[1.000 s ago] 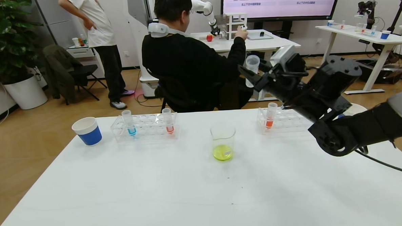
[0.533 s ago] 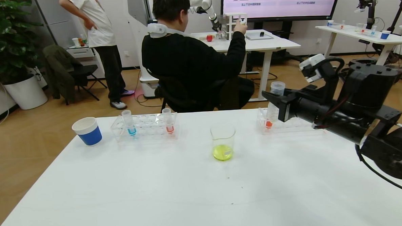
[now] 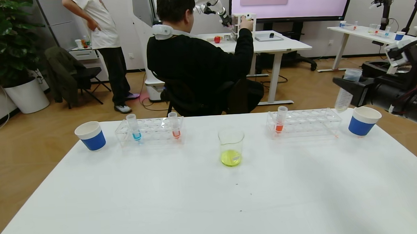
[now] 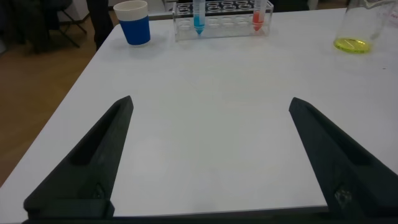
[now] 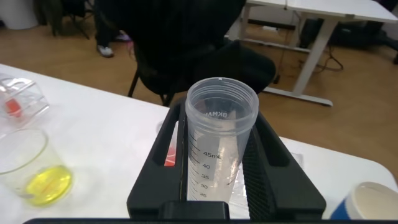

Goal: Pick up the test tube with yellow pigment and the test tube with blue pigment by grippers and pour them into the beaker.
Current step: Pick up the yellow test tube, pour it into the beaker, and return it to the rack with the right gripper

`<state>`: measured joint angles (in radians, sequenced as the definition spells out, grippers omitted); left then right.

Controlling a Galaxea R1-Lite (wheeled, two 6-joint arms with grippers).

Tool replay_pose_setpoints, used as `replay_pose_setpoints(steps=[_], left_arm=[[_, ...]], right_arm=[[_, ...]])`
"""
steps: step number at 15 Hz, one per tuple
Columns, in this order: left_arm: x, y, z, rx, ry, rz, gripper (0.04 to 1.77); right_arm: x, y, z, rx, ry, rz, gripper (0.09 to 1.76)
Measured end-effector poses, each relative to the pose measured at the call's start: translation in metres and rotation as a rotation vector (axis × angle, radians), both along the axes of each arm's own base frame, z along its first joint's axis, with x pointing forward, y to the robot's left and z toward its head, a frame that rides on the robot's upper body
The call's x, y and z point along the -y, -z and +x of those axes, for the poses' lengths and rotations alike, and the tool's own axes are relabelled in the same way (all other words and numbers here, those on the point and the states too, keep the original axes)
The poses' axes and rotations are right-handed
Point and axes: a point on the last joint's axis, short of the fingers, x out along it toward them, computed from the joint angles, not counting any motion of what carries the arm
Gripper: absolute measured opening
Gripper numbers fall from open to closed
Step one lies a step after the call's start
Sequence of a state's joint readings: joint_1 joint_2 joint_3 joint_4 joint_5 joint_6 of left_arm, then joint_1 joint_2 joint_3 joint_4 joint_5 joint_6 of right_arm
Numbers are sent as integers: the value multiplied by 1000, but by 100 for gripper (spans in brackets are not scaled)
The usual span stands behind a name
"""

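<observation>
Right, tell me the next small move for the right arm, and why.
Probably carry the emptied tube further right and up, away from the right-hand rack. The right tool is shut on it, upright, near the rack's far right end beside the paper cup. The beaker already holds yellow liquid, while the test tube with blue pigment waits in the left rack.

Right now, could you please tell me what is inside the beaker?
The beaker holds a shallow pool of yellow-green liquid at its bottom; the rest is clear glass with nothing else inside. The tube in the right claw looks drained, though the claw covers its middle.
</observation>
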<state>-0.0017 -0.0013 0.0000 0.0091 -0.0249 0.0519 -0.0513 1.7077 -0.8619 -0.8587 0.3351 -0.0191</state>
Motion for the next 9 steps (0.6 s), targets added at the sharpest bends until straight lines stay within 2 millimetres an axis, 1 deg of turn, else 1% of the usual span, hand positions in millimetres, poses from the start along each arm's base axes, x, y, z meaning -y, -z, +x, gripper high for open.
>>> replay_pose_setpoints(steps=[3, 5, 7, 9], left_arm=[[0, 0, 0, 0, 0, 0, 175], [0, 0, 0, 0, 0, 0, 175], [0, 0, 0, 0, 0, 0, 175], [0, 0, 0, 0, 0, 0, 175]], right_arm=[[61, -1, 20, 19, 153, -4, 51], [97, 3, 38, 28, 240, -8, 51], [126, 10, 56, 36, 300, -11, 51], [142, 22, 70, 23, 327, -8, 51]])
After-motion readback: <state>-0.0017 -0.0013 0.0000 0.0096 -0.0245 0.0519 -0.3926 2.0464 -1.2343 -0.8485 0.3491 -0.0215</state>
